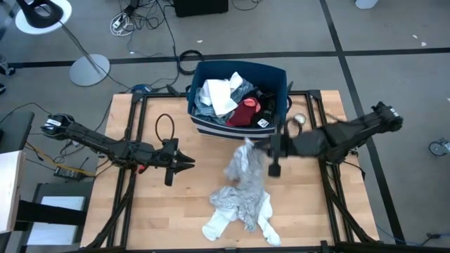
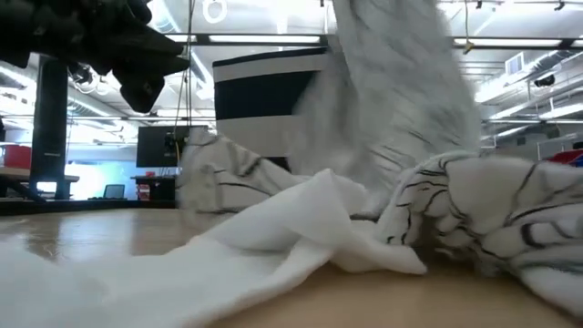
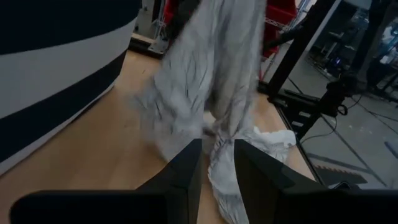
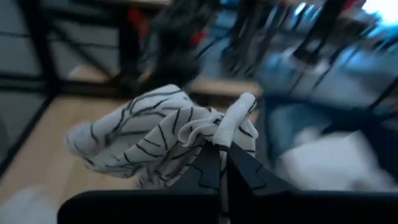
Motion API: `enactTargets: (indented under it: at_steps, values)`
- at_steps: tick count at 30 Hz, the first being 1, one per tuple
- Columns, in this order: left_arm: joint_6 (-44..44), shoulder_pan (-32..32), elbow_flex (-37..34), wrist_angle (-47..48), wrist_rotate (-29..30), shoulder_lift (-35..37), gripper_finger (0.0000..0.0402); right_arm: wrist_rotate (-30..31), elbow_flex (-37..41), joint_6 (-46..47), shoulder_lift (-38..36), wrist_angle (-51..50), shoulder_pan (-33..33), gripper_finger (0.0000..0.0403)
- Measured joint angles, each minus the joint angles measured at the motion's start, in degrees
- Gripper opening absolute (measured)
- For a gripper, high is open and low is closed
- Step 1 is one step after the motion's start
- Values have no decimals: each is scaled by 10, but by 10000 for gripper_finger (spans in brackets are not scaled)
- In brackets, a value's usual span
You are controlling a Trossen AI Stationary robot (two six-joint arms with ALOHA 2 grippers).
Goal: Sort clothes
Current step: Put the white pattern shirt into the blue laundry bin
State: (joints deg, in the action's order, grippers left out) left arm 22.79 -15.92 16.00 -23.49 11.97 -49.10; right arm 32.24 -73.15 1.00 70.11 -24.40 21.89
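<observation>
The right gripper (image 4: 217, 163) is pinched tight on a fold of the white top with thin black lines (image 1: 242, 184), w/ one end pulled up near the pic's middle and the rest in a heap lower down on the wooden table (image 1: 155, 211), prob. so it can go off to its own pile. The left gripper (image 1: 190, 161) waits at mid-left, fingers a bit apart & holding nothing. More clothes (image 1: 232, 98) sit in the blue striped bin (image 1: 278, 74) at the top middle, not sorted yet.
</observation>
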Motion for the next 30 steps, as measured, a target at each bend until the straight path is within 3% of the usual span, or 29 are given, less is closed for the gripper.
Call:
enactTargets:
  at_steps: [10,14,18,20,30]
  values:
    - [-17,0,-3,-11,0,0,99,-45,-263,-204,67,29,-182,1]
    - [-31,0,-3,-11,0,0,99,-79,-363,-289,110,140,-258,1]
    - [-32,0,-3,-8,0,0,99,-82,-437,-346,146,302,-326,1]
    - [-32,0,-3,-8,0,0,99,-82,-462,-350,161,334,-357,1]
    - [-32,0,-3,-8,1,0,99,-84,-475,-305,207,179,-412,1]
